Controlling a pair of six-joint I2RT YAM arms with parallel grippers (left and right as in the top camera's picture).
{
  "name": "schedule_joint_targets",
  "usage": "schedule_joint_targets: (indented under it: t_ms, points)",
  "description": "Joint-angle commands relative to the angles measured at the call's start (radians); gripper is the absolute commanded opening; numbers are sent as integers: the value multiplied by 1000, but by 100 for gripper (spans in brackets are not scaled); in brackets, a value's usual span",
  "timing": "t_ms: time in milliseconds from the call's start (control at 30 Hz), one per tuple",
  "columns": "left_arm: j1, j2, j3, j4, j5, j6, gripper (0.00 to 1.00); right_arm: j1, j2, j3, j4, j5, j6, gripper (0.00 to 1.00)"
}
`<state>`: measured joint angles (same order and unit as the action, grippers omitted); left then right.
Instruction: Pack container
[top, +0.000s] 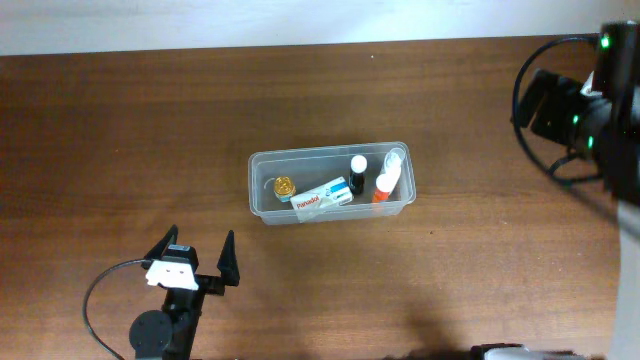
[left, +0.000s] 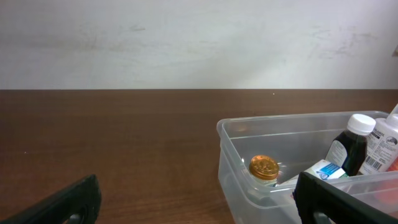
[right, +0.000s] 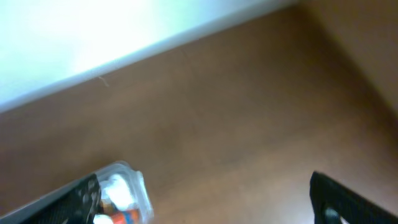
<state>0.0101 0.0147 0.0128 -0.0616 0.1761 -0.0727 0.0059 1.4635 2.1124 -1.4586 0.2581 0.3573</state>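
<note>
One container (top: 262, 165) on the tabletop (top: 120, 130) holds one box (top: 323, 195), one gold-lidded jar (top: 284, 186) and three bottles (top: 357, 180); left fingers (top: 228, 262) and right fingers (right: 336, 199) stand apart.

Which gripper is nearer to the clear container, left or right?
Left. The left gripper is near the front-left corner of the container; the right gripper is much farther, off to its far right.
</note>
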Motion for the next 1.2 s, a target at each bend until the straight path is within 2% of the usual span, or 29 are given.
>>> schedule_joint_targets:
  t_ms: [0, 367, 733, 967, 1167]
  points:
    - [6, -10, -4, -3, -4, -2, 99, 67, -169, -211, 174, 32, -106, 99]
    - [6, -10, -4, -3, -4, -2, 99, 66, -682, -945, 698, -98, -216, 98]
    - [6, -10, -4, -3, -5, -2, 99, 65, -1165, -1573, 1161, -179, -215, 98]
    - [6, -10, -4, -3, -5, -2, 99, 65, -1355, -1860, 1383, -233, -207, 98]
    - [6, -10, -3, -3, -5, -2, 99, 65, -1428, -1976, 1436, -242, -158, 99]
